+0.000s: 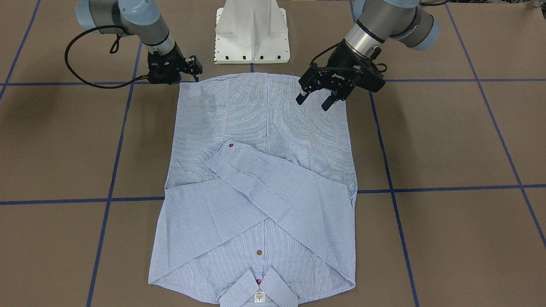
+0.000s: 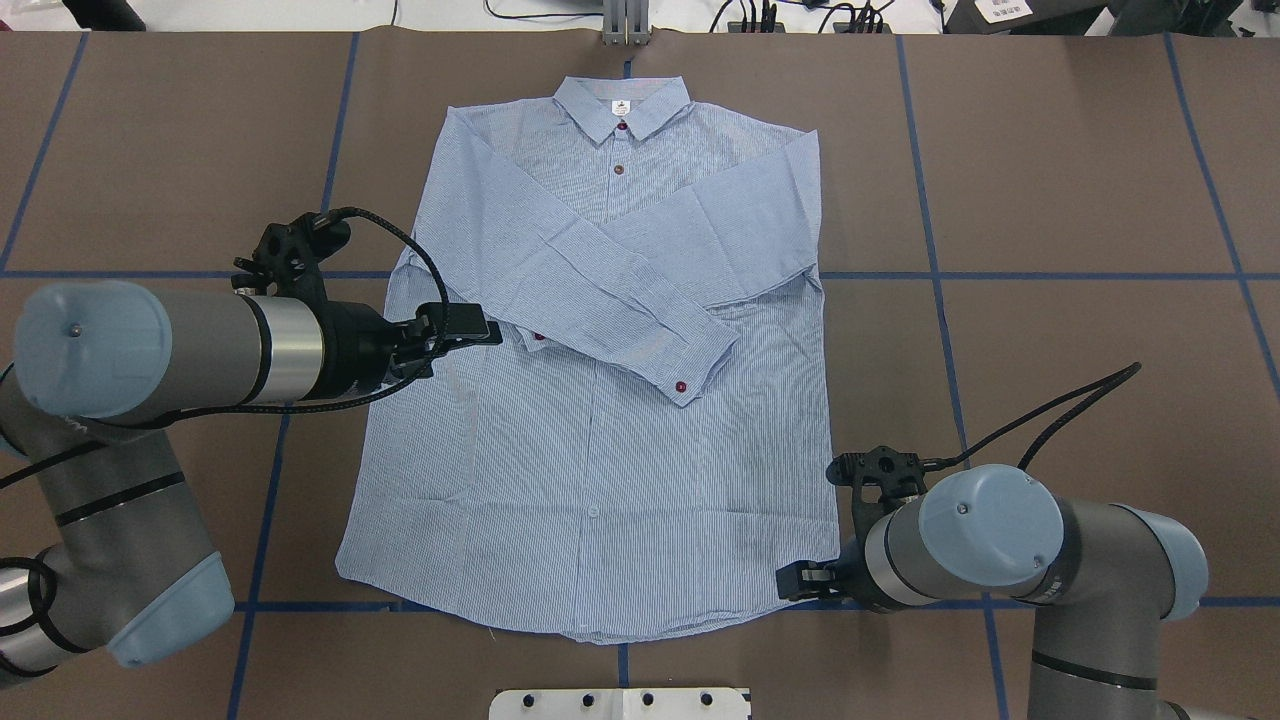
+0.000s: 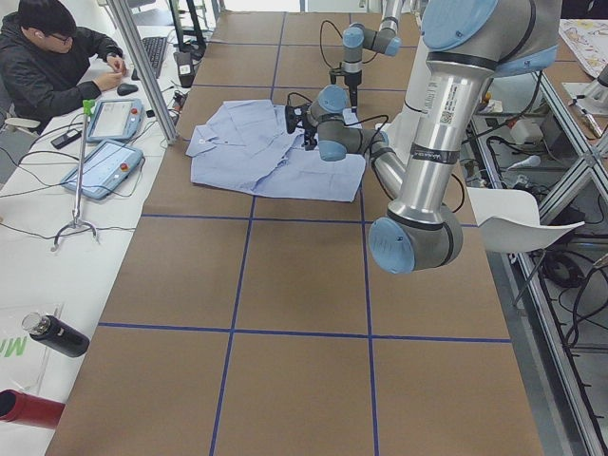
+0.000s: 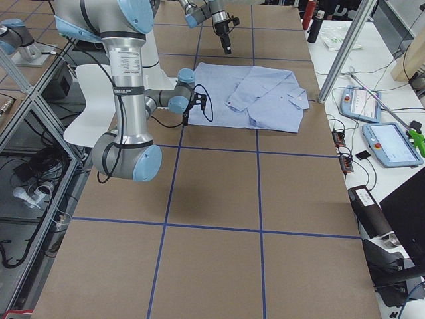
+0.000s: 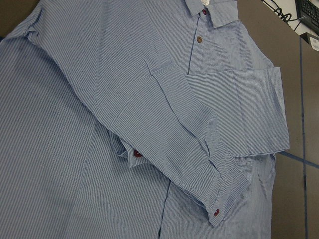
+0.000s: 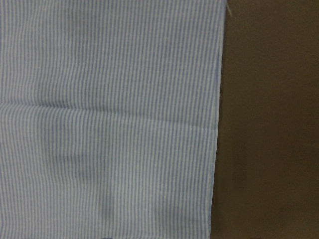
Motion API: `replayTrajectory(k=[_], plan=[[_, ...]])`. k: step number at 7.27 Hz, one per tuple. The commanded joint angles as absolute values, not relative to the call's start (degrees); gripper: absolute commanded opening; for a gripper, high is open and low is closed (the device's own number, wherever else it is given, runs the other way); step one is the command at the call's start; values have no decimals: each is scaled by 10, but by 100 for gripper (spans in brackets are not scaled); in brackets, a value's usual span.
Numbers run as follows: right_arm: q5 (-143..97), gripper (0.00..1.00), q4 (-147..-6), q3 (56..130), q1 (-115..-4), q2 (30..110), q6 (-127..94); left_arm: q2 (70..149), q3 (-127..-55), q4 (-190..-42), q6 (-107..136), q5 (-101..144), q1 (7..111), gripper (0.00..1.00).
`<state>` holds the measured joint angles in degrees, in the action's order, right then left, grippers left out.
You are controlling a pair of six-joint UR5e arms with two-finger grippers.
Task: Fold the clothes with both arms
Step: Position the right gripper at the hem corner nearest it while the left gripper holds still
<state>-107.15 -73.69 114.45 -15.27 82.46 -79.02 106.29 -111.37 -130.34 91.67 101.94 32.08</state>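
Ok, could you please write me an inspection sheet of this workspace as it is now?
Surface: brown table with a grid of blue tape lines.
Job's things: light blue striped shirt lying flat, buttoned, both sleeves folded across its front.
Clutter: nothing seen.
Hands: left hand open and raised over the shirt; right hand at a hem corner, open.
Cables: left wrist cable loops above the shirt's edge; right wrist cable arcs over bare table.
Surroundings: person seated at a side bench with control tablets.
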Motion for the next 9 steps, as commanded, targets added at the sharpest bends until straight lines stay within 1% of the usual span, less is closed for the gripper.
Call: replayTrajectory(k=[1, 3, 5, 6, 7, 9], plan=[[-1073, 81, -743, 1140, -152, 824, -790, 1063, -1115, -1303, 917, 1020, 321, 99], [-1072, 71, -743, 1136, -152, 824, -790, 1062, -1115, -1303, 917, 1020, 320, 99], [-1075, 68, -743, 1138, -156, 823, -790, 1062, -1116, -1303, 917, 1020, 321, 99], [-1075, 62, -743, 1137, -158, 823, -790, 1062, -1115, -1303, 917, 1020, 320, 99], [-1075, 53, -743, 1136, -158, 824, -790, 1061, -1115, -1303, 917, 1020, 320, 99], [-1075, 48, -743, 1136, -158, 824, -790, 1061, -1115, -1303, 918, 1020, 320, 99]])
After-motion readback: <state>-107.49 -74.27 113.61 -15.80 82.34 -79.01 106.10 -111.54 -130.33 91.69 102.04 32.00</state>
